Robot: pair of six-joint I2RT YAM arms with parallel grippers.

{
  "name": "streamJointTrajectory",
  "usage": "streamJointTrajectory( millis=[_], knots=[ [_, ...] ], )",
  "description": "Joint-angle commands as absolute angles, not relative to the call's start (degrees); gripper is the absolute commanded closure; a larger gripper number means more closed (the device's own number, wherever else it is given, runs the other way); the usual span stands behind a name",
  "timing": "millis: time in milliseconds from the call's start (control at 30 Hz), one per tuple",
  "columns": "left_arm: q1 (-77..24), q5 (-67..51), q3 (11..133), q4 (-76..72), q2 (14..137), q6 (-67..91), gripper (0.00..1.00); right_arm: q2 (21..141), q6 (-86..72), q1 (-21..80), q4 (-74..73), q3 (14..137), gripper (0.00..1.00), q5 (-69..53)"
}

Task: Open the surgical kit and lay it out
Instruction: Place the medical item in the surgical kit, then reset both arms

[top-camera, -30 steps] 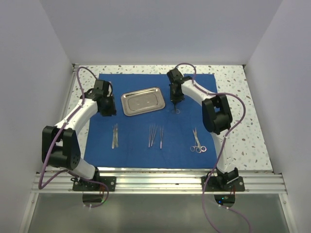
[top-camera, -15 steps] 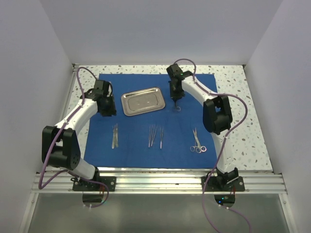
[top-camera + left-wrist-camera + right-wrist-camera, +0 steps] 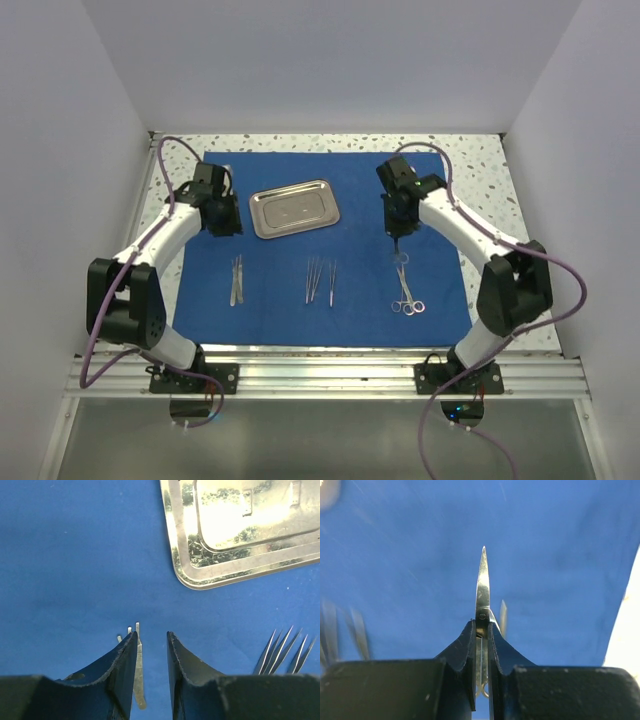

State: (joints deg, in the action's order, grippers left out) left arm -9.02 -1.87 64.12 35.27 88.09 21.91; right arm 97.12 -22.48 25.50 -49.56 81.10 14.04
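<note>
The cloth (image 3: 270,315) lies spread flat, with the tray (image 3: 294,209) on its far middle. The right gripper (image 3: 480,626) is clamped on scissors (image 3: 482,580), blades forward, above the cloth. The left gripper (image 3: 151,639) is narrowly parted and empty, over scalpel handles.

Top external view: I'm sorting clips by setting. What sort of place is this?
Probably a robot lab test cell, not an operating room: white walls box in a speckled table, robot arms mount on an aluminium rail, a blue cloth holds a steel tray.

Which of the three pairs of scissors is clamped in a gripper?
The farther pair, pinched at its pivot by the right gripper; the two nearer pairs lie free on the cloth.
</note>
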Motion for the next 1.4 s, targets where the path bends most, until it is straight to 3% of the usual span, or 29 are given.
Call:
streamJointTrajectory(
  millis=[0,100,300,333,400,433,467,567,767,1000,1367],
  knots=[
    [-8.88,-4.04,64.86,31.73,88.86,21.27,0.66,90.37,-26.27,25.66,-48.52,70.69,1.00,13.80],
    [-8.88,-4.66,64.34,30.59,89.12,21.09,0.61,82.29,-28.39,25.75,-46.24,58.49,1.00,11.96],
    [-8.96,-5.18,65.13,30.32,89.39,21.09,0.46,76.91,-30.41,25.75,-41.75,48.44,0.98,10.37],
    [-8.88,-5.27,65.39,30.32,89.12,21.09,0.42,76.64,-30.58,25.75,-41.31,47.82,0.86,10.98],
    [-8.88,-5.27,65.65,30.41,88.51,21.36,0.32,74.89,-30.59,25.66,-40.43,46.68,0.53,10.99],
    [-8.88,-5.19,65.83,30.41,88.16,21.53,0.30,74.19,-30.67,25.75,-39.65,46.58,0.30,11.16],
    [-8.88,-5.10,65.92,30.67,87.37,21.79,0.28,73.31,-30.59,25.75,-39.29,46.67,0.25,11.34],
    [-8.96,-4.13,66.36,31.72,85.96,22.50,0.24,72.60,-29.36,25.75,-38.85,48.16,0.20,10.81],
    [-9.05,-1.67,66.71,32.26,79.11,23.82,0.23,67.16,-26.72,25.75,-41.22,54.13,0.21,7.57],
    [-9.93,-2.71,64.34,30.76,66.20,24.44,0.23,53.80,-26.45,25.75,-48.77,60.73,0.14,2.11],
    [-10.02,4.30,61.96,40.33,46.77,23.64,0.22,31.21,-30.67,25.66,-57.39,58.18,0.02,5.01]
  ],
)
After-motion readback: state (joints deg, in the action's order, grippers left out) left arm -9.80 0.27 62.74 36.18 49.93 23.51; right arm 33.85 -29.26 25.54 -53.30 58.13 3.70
